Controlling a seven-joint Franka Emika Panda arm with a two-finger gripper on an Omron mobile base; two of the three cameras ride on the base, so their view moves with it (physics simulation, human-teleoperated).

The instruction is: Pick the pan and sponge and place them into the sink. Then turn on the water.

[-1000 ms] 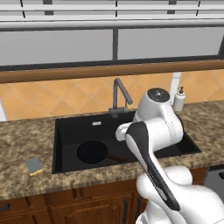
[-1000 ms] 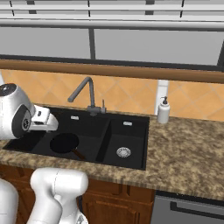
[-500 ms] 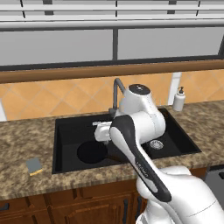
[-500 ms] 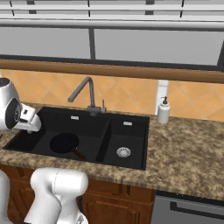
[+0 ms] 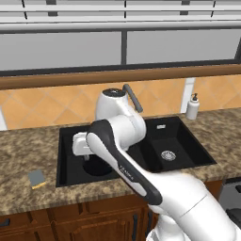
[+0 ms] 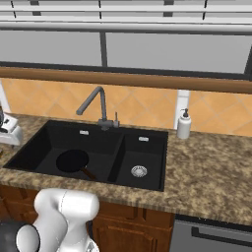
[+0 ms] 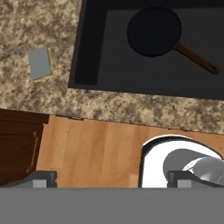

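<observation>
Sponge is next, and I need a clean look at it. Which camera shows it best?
The hand view: the sponge lies in plain sight on the counter, grey-blue face up, beside the sink. The left base view shows it smaller, near the counter's front edge.

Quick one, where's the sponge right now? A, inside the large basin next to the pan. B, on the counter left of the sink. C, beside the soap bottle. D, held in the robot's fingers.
B: the sponge lies on the granite counter left of the sink, while the pan sits alone in the large basin.
</observation>
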